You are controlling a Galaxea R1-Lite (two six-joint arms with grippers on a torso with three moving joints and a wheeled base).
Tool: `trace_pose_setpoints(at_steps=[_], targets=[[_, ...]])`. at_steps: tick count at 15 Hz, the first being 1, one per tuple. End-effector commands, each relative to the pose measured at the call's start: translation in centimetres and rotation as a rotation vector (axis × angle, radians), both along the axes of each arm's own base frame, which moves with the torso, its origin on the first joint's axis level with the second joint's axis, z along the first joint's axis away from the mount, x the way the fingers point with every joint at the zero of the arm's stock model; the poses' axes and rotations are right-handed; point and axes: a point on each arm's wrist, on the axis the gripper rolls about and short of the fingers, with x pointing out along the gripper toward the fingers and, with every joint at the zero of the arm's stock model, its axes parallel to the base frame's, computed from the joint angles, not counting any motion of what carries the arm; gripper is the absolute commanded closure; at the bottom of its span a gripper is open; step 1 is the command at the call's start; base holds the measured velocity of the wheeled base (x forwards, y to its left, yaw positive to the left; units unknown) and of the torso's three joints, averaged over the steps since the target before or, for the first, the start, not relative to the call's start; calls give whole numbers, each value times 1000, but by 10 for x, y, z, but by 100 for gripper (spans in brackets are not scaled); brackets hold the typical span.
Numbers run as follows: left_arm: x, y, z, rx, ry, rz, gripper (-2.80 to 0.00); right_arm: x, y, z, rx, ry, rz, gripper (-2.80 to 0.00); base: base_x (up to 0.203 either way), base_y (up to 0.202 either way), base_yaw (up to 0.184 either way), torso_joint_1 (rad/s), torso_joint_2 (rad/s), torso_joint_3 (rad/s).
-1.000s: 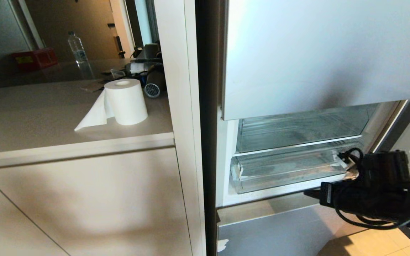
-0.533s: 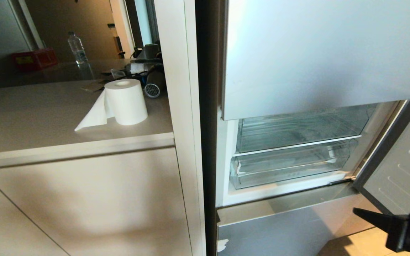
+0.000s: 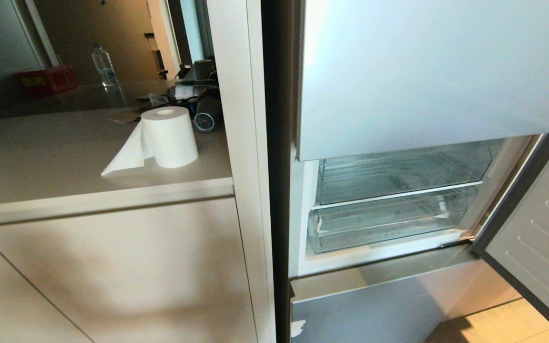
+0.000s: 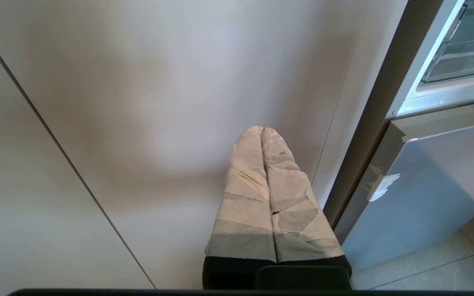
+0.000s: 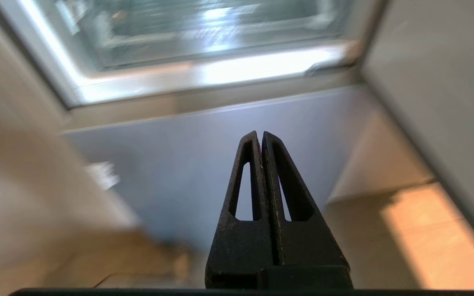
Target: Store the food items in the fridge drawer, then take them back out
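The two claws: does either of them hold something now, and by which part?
Nothing is held. The right claw is shut on nothing, below the open fridge compartment. The left claw is shut on nothing too, facing a cabinet front.

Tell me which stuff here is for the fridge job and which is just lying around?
For the job:
- clear plastic fridge drawer, shut, no food showing in it
- open grey fridge door
- black right tool, shut, holding nothing

Just lying around:
- white paper roll
- clear plastic water bottle
- red box
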Motion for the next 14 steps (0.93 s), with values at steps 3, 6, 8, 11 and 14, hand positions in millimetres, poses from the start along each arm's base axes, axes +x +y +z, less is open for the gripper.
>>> trace_pose_setpoints(at_steps=[3,6,8,11,14], targets=[[0,0,0,0,1,0,0,-19,-1,-23,-100,-123,-43,0,0,0,0,0,0,0],[0,0,0,1,0,1,0,-19,-1,-24,-111,-110,-40,0,0,0,0,0,0,0],[0,0,0,0,0,1,0,-19,-1,-24,-113,-111,-41,0,0,0,0,0,0,0],[0,0,0,0,1,0,0,-19,-1,-24,-108,-110,-46,0,0,0,0,0,0,0],[0,0,0,-1,1,0,0,-19,-1,-24,-108,-110,-46,0,-47,0,2,7,3,1]])
